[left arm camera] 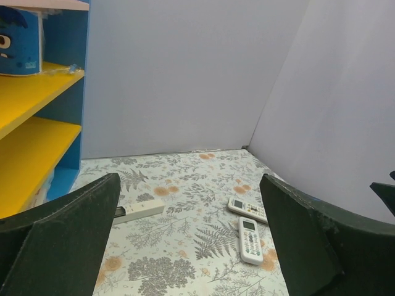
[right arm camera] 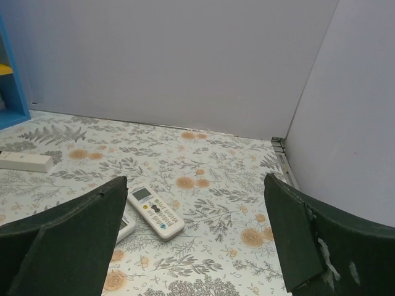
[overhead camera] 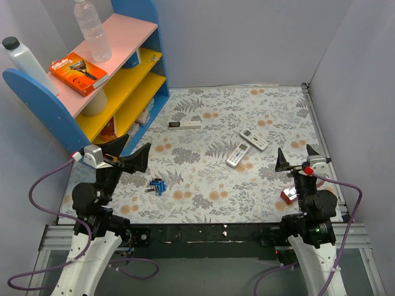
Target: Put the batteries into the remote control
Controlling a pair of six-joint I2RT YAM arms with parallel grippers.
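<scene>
Found the batteries [overhead camera: 159,185] lying in a small blue cluster on the floral mat [overhead camera: 203,197], near and left of centre, just right of the left arm. Noted the left gripper [overhead camera: 139,141] raised over the mat's left side, fingers spread wide, apart from the batteries. Located the remote control [overhead camera: 237,155] flat on the mat right of centre, well apart from the batteries. Recorded a second remote [overhead camera: 253,139] just beside it on the right. Noted a white bar [overhead camera: 185,125] with a black end farther back, near the blue shelf unit [overhead camera: 37,92]. Observed the right gripper [overhead camera: 294,148] at the near right, fingers likewise spread wide, apart from both remotes. Logged a small red item [overhead camera: 288,196] on the mat beside the right arm.
</scene>
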